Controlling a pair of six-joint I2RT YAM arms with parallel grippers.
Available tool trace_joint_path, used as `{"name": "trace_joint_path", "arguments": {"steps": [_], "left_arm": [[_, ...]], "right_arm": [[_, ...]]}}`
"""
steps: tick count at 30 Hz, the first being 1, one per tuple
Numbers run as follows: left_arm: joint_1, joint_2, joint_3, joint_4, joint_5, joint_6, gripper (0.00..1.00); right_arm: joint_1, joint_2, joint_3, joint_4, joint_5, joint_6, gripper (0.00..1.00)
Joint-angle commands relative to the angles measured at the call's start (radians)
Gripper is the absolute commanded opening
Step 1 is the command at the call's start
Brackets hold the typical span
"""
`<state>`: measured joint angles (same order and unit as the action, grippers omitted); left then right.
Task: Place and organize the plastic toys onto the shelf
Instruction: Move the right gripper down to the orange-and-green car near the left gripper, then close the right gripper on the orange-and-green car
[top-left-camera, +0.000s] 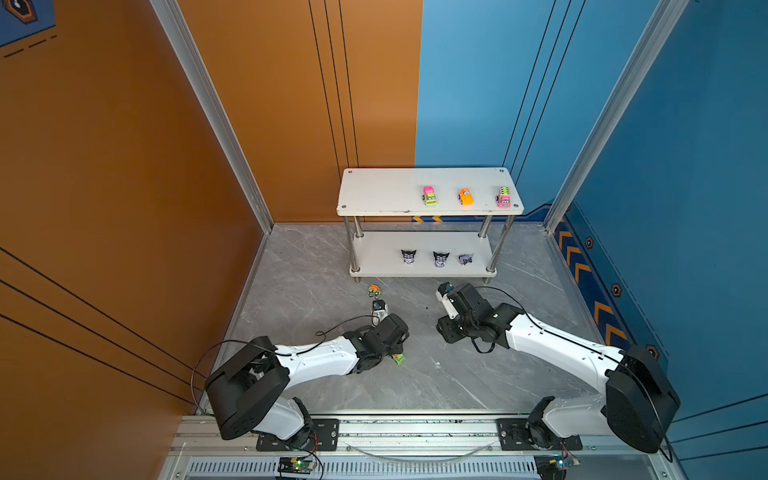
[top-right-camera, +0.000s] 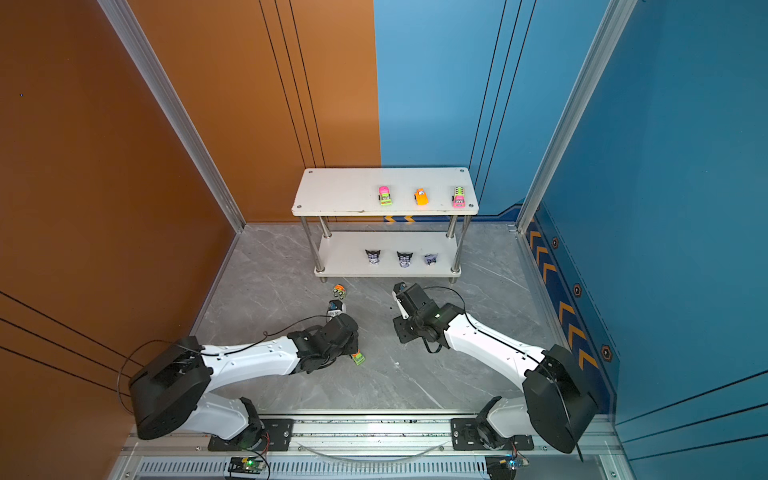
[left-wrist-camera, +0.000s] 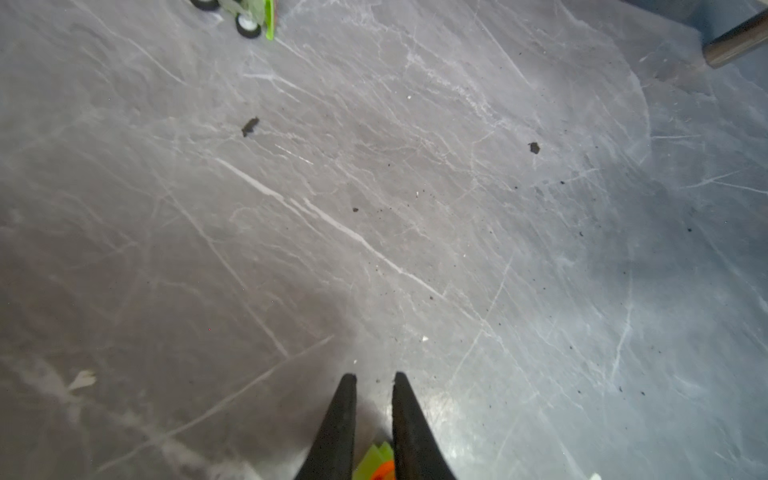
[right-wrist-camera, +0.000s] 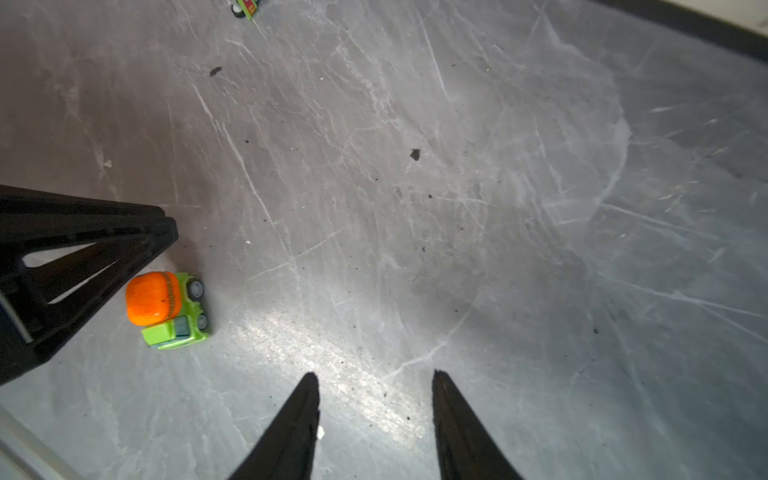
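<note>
Currently: left tool (left-wrist-camera: 374, 376) narrow, empty; right tool (right-wrist-camera: 376, 374) half-wide, empty. Toy mixer truck (right-wrist-camera: 166, 309) on worktop (right-wrist-camera: 457, 208) just beside left tool, 6 o'clock from shelf (top-left-camera: 374, 193). Suggest: widen, straddle truck's sides, descend fully, then close; target shelf top's free 9 o'clock half.

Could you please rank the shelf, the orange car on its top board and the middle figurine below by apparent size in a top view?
Largest: shelf, by far.
Then orange car and middle figurine: they look alike, and the car sits nearer the camera, so unranked.
</note>
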<state>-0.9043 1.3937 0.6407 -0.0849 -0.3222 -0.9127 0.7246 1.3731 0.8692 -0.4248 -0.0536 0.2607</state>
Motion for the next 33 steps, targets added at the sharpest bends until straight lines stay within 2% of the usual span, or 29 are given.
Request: {"name": "trace_joint_path", "arguments": {"steps": [1, 4, 8, 12, 17, 23, 28, 33], "left_arm": [[-0.006, -0.097, -0.049, -0.096, -0.068, -0.034, 0.26], [-0.007, -0.188, -0.097, -0.152, -0.096, -0.07, 0.34], [-0.028, -0.26, -0.131, -0.199, -0.128, -0.112, 0.38], [-0.03, -0.322, -0.161, -0.251, -0.165, -0.136, 0.44], [-0.025, -0.376, -0.181, -0.257, -0.181, -0.139, 0.47], [-0.021, -0.38, -0.179, -0.259, -0.182, -0.128, 0.47], [-0.006, -0.374, -0.181, -0.24, -0.17, -0.114, 0.48], [-0.002, -0.356, -0.183, -0.22, -0.158, -0.109, 0.47]], "right_arm": [[0.101, 0.047, 0.008, 0.022, -0.004, -0.039, 0.58], [0.211, 0.118, 0.024, 0.046, 0.057, -0.048, 0.63], [0.259, 0.21, 0.043, 0.126, -0.024, -0.015, 0.62], [0.341, 0.294, 0.094, 0.144, 0.048, -0.02, 0.67], [0.35, 0.389, 0.154, 0.174, 0.078, -0.004, 0.68], [0.348, 0.46, 0.215, 0.188, 0.141, 0.087, 0.49], [0.317, 0.467, 0.234, 0.19, 0.225, 0.198, 0.26], [0.254, 0.485, 0.251, 0.19, 0.245, 0.311, 0.21]]}}
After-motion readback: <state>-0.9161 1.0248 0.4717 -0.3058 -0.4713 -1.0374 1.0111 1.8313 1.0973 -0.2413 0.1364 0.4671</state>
